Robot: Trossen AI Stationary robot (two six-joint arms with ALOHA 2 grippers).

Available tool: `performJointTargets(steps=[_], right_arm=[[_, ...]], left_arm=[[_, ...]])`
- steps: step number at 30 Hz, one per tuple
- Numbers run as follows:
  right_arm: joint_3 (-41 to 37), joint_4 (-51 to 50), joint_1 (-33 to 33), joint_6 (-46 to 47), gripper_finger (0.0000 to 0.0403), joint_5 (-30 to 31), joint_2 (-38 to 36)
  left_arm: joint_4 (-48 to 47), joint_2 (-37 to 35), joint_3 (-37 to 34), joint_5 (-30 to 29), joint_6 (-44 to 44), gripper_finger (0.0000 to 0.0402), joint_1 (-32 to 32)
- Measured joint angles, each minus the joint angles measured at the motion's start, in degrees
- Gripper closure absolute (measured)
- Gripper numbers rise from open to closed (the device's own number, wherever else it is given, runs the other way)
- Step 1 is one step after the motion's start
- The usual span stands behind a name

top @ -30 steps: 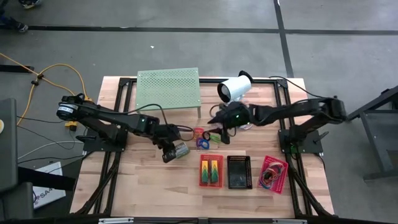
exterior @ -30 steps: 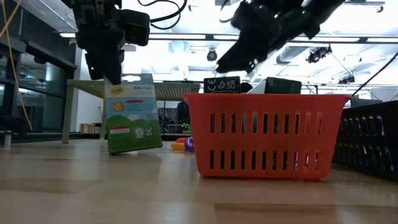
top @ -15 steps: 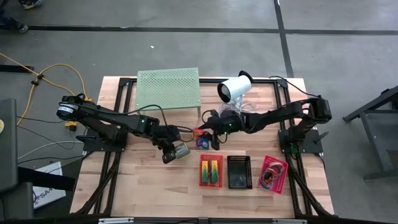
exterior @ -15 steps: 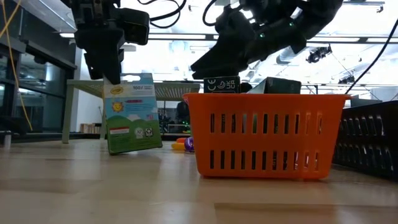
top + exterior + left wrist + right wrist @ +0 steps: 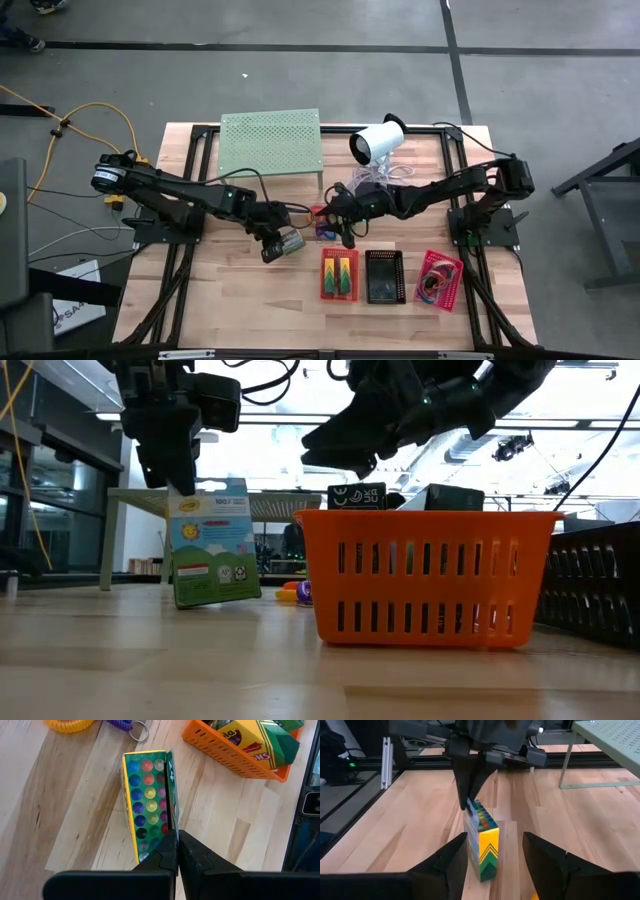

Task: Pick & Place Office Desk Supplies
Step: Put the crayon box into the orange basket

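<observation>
A green crayon box (image 5: 288,241) stands on its bottom on the wooden table left of centre. Its lid is open and the crayon tips show (image 5: 147,805). My left gripper (image 5: 176,837) is above it, shut on its top. My right gripper (image 5: 495,840) hovers open a little to the box's right, above the coloured coil loops (image 5: 322,222). It points roughly level at the box (image 5: 482,837) without touching it. Near the front stand a red basket (image 5: 340,273) with green packs, a black basket (image 5: 383,276) and a pink one (image 5: 440,278). My left gripper pinches the box's raised lid flap (image 5: 169,817) between its two fingers. The fingers (image 5: 172,460) come from above, slanting down. The box (image 5: 210,545) stands on the table, slightly tilted, with its open end up.
A pale-green perforated stand (image 5: 270,140) and a white cylinder device (image 5: 378,142) with its cable sit at the back. A yellow coil (image 5: 70,724) and a purple one (image 5: 122,724) lie beyond the box. Bare wood lies at the table's near left.
My right gripper has moved toward the table's left and slightly toward the front, closing in on the crayon box, and has tipped closer to level while staying open. My left gripper and the box have kept still.
</observation>
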Motion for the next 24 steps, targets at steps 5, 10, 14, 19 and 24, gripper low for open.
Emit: performJointTargets(steps=[5,10,14,19,24], right_arm=[[0.0,0.0,0.3,-0.4,0.0227,-0.1,0.0],[0.0,1.1,1.1,-0.2,0.0227,-0.1,1.1],[0.1,7.0,2.0,-0.2,0.0227,-0.7,5.9],[2.8,7.1,1.3,0.4,0.0227,-1.9,9.5],[5.3,4.7,-0.3,1.9,0.0227,-5.9,10.4]], left_arm=[[0.9,0.0,-0.1,0.0,0.8,0.0401,-0.4],[1.6,0.0,-0.1,0.0,1.2,0.0401,-1.1],[1.6,0.0,-0.1,0.0,1.2,0.0401,-1.2],[1.6,0.0,-0.1,-0.2,1.2,0.0401,-1.1],[1.7,0.0,-0.1,-0.1,1.2,0.0401,-1.1]])
